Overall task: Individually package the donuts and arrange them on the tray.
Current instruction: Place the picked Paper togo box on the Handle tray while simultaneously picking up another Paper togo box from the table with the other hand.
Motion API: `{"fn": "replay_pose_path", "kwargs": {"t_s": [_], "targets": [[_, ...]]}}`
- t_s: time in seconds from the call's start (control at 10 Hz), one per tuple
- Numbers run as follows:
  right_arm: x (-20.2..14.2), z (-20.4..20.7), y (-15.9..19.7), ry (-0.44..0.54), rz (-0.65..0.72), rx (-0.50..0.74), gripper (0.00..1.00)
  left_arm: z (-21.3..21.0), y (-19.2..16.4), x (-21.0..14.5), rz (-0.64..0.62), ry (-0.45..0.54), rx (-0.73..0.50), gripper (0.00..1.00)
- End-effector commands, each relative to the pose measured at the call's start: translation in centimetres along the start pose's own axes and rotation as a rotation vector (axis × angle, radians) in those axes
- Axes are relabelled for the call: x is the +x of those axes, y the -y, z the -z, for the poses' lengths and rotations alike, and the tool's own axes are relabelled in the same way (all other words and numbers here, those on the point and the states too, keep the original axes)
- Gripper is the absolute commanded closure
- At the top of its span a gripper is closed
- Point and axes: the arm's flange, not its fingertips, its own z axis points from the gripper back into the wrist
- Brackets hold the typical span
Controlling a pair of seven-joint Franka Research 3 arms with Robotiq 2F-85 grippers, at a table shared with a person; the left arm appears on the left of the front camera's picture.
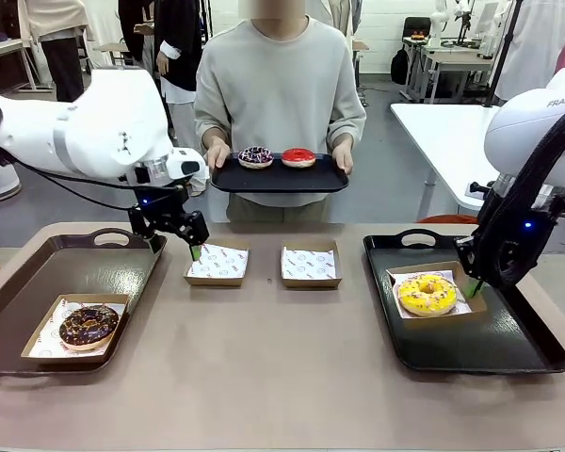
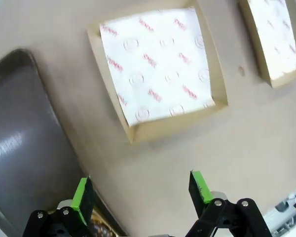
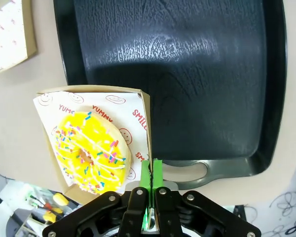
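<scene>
Left end effector (image 1: pixel 196 250) is hovering open over empty box (image 1: pixel 217 265), centre left; right end effector (image 1: pixel 471 285) is pinching shut on donut box (image 1: pixel 419 268) holding yellow donut (image 1: pixel 427 294), right.

The black plastic tray (image 3: pixel 212 74) is glossy and grained, the cardboard box (image 3: pixel 147 123) matt.

You can read red print on the paper liner (image 3: pixel 133 116) of the cardboard box (image 3: pixel 147 106) under the yellow donut (image 3: pixel 91 150) in the right wrist view. "YUMMY" stands there in full, a second one is half covered, and "SMIL" is cut off by the box's side, all among smiley faces. On the right arm's white housing (image 1: pixel 546 118) you see grey capitals beginning "FRA", running out at the picture's edge. The red print on the liners of the 2 empty boxes (image 1: pixel 217 280) is too blurred to read.
</scene>
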Motion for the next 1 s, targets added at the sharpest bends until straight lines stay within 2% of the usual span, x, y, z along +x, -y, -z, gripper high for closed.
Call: {"fn": "replay_pose_path", "kwargs": {"t_s": [0.0,0.3,0.5,0.6,0.9], "targets": [[-0.1,-0.1,-0.1,0.004,-0.003,0.002,0.99,1.7,-0.5,2.3,-0.052,0.076,0.053,0.0],[-0.1,-0.1,-0.1,0.004,-0.003,0.002,0.99,4.5,-2.5,4.9,-0.119,0.075,0.022,0.0],[-0.1,-0.1,-0.1,0.004,-0.003,0.002,0.99,5.0,-2.7,4.8,-0.108,0.052,-0.038,0.0],[-0.1,-0.1,-0.1,0.004,-0.003,0.002,0.99,4.8,-3.0,4.3,-0.089,0.06,0.006,0.0],[-0.1,-0.1,-0.1,0.004,-0.003,0.002,0.99,4.8,-3.0,4.3,-0.089,0.06,0.006,0.0]]}}
